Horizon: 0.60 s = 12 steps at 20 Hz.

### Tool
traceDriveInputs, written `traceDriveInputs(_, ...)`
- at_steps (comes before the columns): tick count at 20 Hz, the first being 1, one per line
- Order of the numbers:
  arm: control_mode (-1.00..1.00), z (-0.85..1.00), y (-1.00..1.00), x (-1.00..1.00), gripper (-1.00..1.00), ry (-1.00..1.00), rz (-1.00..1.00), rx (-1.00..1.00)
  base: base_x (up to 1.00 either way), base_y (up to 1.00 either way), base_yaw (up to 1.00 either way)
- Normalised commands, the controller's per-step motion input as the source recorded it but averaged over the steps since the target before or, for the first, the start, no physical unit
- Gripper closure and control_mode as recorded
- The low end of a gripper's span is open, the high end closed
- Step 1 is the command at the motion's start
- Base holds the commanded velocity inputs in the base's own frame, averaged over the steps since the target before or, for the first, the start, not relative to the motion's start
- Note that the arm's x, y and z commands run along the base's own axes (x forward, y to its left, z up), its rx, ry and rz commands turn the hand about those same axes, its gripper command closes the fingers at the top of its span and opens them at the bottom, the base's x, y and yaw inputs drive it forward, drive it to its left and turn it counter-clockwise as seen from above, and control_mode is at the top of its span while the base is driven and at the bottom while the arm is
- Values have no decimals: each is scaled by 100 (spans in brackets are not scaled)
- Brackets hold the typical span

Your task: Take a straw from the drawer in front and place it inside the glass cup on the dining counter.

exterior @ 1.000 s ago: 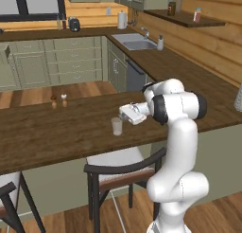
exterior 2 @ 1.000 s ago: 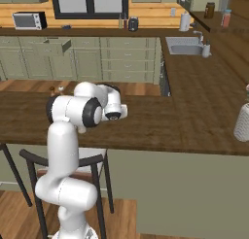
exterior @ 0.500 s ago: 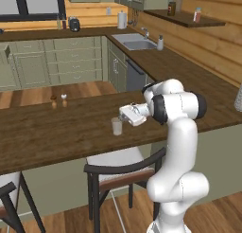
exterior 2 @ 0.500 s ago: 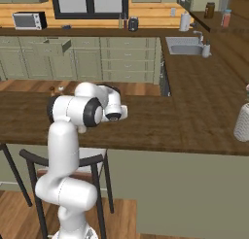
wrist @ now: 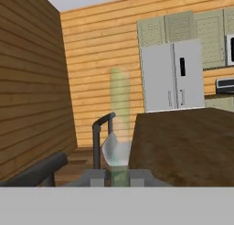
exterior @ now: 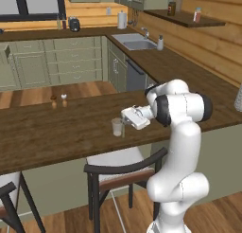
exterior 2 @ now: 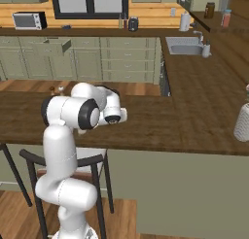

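Left base view, far left: two small shakers (exterior: pixel 59 101) stand together at the back edge of the dining counter (exterior: pixel 42 137), well apart from the work. Next right, the glass cup (exterior: pixel 116 127) sits upright on the same dark wood top, near its front edge. Just beside it, the gripper (exterior: pixel 125 117) points toward the cup, fingers clenched on the straw (exterior: pixel 124 130), which shows as a thin pale stick hanging down next to the cup's right side; whether its lower end is inside the glass or outside it cannot be told. A dark chair (exterior: pixel 124 166) stands under the counter below the cup. Hand view: the straw (wrist: pixel 119 123) rises blurred and close between the fingertips, with a chair's white seat low behind it. Right base view, upper left: the drawer (exterior 2: pixel 52 46) stands pulled out in the far cabinet run; the sink (exterior 2: pixel 185 48) lies well to the right.
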Motion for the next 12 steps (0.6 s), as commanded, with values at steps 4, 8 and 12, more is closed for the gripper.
traceDriveInputs(4, -100, 28, 0, -3, 100, 0, 0, 0, 0, 0, 0)
traceDriveInputs(8, -100, 59, 0, -8, 100, 0, 0, 1, 0, 0, 0)
traceDriveInputs(12, -100, 76, 0, 4, 100, 0, 0, 0, 0, 0, 0)
